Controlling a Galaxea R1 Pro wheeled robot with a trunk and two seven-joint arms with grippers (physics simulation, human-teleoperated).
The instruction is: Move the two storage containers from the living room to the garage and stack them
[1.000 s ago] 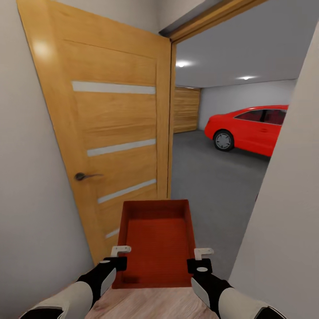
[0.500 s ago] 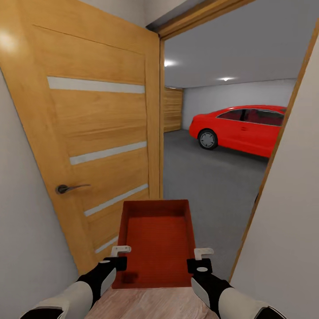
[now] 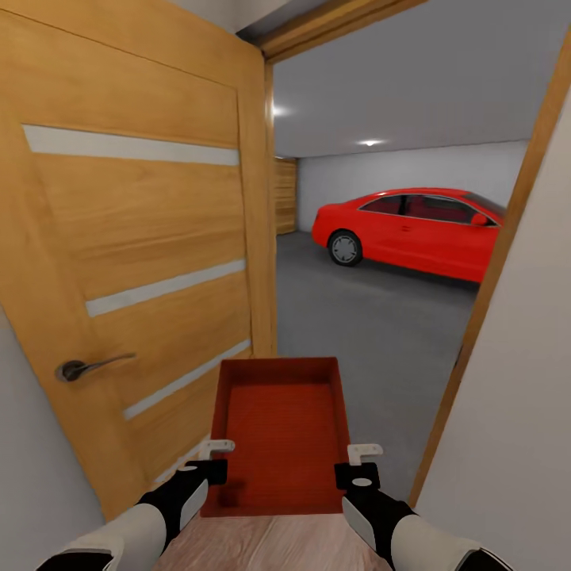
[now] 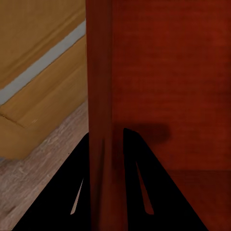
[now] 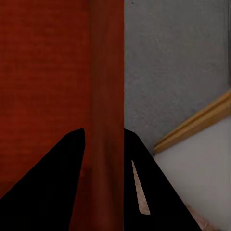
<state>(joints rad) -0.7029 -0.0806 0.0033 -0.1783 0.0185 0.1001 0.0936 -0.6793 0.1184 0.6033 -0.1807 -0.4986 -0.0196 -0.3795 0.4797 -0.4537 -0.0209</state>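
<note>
Head view: a robot stands at an open doorway, looking from a wood-plank hall into the garage (image 3: 381, 317).
Bin: one orange-red open-top bin (image 3: 279, 432) is held out in front, low and centred, its far end reaching toward the threshold. It looks empty.
Left gripper: the left gripper (image 3: 208, 460) is clamped on the bin's left wall, one finger on each side of it, as the left wrist view shows (image 4: 103, 192).
Right gripper: the right gripper (image 3: 358, 464) is clamped the same way on the bin's right wall (image 5: 106, 192).
Door: a light-wood door (image 3: 135, 262) with pale stripes and a metal handle (image 3: 83, 367) stands open on the left, near the bin.
Garage: dark grey floor (image 3: 365, 341), white walls, ceiling lights, a red car (image 3: 412, 230) at the far right.
Progress: this bin has nearly reached the garage but is not yet set down. A second bin would have to be stacked with it.
Writing: no labels or brands can be read.
</note>
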